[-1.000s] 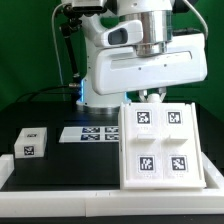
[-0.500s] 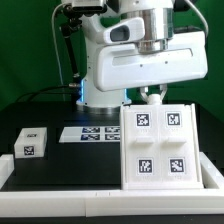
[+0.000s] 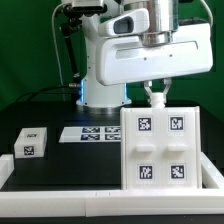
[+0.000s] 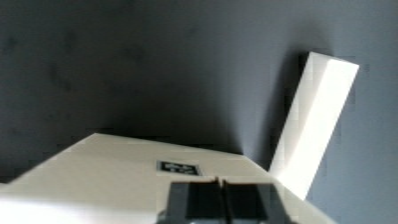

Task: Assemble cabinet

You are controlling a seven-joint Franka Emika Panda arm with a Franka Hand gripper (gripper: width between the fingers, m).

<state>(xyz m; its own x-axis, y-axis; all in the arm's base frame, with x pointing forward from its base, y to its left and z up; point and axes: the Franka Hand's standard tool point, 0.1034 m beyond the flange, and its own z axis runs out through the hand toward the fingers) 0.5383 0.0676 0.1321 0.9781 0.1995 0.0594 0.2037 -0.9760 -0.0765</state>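
Observation:
The cabinet body (image 3: 165, 148), a large white box with several square tags on its face, stands at the exterior view's right. My gripper (image 3: 155, 96) hangs just over its far edge, jaws pressed together with nothing seen between them. In the wrist view the dark fingers (image 4: 199, 203) are closed over the white cabinet face (image 4: 107, 170), near one tag (image 4: 182, 167). A small white tagged block (image 3: 31, 143) sits apart at the exterior view's left.
The marker board (image 3: 90, 133) lies flat between the small block and the cabinet body. The arm's white base (image 3: 105, 90) stands behind. A white rim (image 3: 60, 195) runs along the table's front edge. A bright white strip (image 4: 320, 110) shows in the wrist view.
The arm has risen and shifted toward the exterior view's right. The cabinet body has turned a little and now sits squarer.

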